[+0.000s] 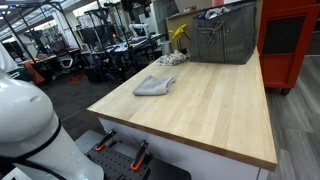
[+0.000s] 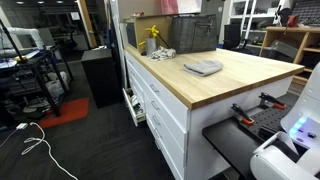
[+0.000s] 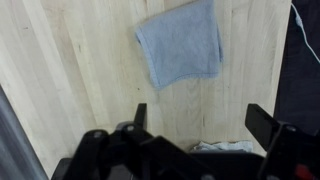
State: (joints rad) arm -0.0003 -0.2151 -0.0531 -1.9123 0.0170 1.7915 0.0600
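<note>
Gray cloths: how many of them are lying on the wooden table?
1. The gray cloth lies on the wooden table, just ahead of the open gripper, apart from it. Others may be hidden inside the mesh basket at the table's far end.

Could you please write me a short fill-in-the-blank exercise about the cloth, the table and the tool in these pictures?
1. The grey cloth lies on a tabletop made of ____.
2. In the wrist view, the jaws of the tool stand ____.
3. The tool holds ____; the cloth lies apart from it.
4. The small object beside the grey bin is ____ in colour.
Missing words: wood; open; nothing; yellow.
</note>
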